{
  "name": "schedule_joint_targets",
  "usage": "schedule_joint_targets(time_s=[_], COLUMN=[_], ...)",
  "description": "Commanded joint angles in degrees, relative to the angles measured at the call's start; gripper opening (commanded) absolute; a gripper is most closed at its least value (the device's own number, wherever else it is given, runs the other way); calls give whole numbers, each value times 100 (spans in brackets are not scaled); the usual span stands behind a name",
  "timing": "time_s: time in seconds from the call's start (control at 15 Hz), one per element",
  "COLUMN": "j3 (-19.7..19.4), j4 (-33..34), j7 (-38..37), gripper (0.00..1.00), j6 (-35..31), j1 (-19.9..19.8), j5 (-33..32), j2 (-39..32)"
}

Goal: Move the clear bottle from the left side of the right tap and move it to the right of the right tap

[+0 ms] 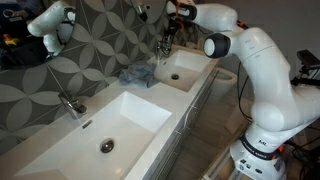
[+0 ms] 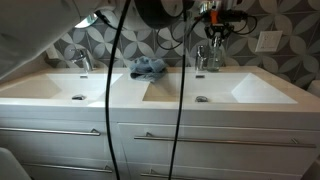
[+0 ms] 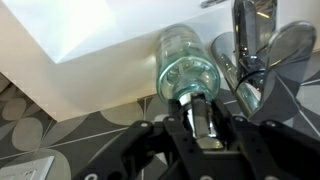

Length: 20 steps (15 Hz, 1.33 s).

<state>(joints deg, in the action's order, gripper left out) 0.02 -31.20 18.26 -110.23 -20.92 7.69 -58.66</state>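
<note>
Noted gripper (image 3: 200, 122) nearest the lens, at 6 o'clock of wrist view, fingers (image 3: 191, 120) drawn in close on the top end of the clear bottle (image 3: 185, 62). Read it as clamped on the cap, though could not make out the contact itself. Found bottle upright on the counter ledge, just beside the right tap (image 3: 255, 45), with tap at 3 o'clock of it in wrist view and white basin (image 3: 90, 30) at 11 o'clock. Saw gripper (image 2: 212, 30) in an exterior view hanging at 12 o'clock over the tap (image 2: 203, 57); could not pick out bottle there, too small. Logged blue cloth (image 2: 147, 68) well apart at 9 o'clock. Judged bottle thick, rigid glass, unlikely to flex if squeezed mid-body, smooth and perhaps wet, so slippery; could not read fill level. Judged cap or neck a usable hold, with some swing below it a risk. Expected the gripper to open and leave the bottle standing beside the tap.
</note>
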Motion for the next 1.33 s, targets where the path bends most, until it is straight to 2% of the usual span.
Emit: schedule_joint_targets(time_s=[0.0,0.67,0.73,0.8,0.87,1.0,1.07,1.13,1.27], j3=[97,183,191,198,206,221,229,252,270], j4=[390,411,407,408,408,410,420,916,1066], j7=[108,198,208,216,224,236,242,213,206], gripper=[12,12,20,35,58,67,75,82,96], j6=[-87,-345,-342,-345,-346,-378,-429,-262,-268], j1=[-41,-49,-50,-51,-53,-53,-53,-60,-57], j5=[76,87,88,89,90,91,87,47,40], j2=[-152,-258,-257,-258,-258,-257,-250,-506,-560])
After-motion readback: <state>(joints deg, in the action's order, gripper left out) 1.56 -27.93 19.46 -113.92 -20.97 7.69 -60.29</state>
